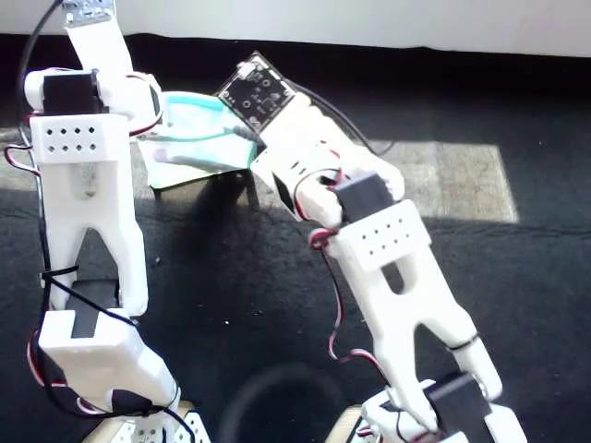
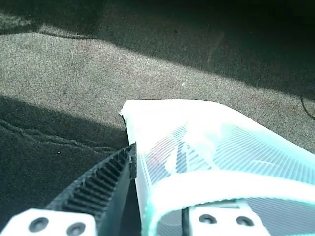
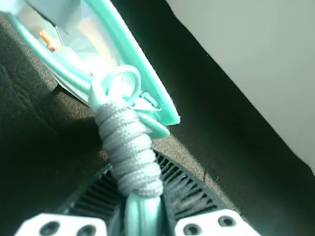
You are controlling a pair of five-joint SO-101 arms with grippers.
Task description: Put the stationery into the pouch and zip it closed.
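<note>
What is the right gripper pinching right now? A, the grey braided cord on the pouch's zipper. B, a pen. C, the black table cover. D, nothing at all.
A: in the right wrist view the grey cord runs from the teal ring on the pouch down into the shut right gripper.

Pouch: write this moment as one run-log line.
pouch: held at both ends | left gripper: shut on pouch edge | right gripper: shut on zip cord

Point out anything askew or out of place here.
The pouch is askew: it appears lifted and tilted, with the left gripper clamped on one edge and the right gripper pinching its grey pull cord. No spill or damage is visible.
</note>
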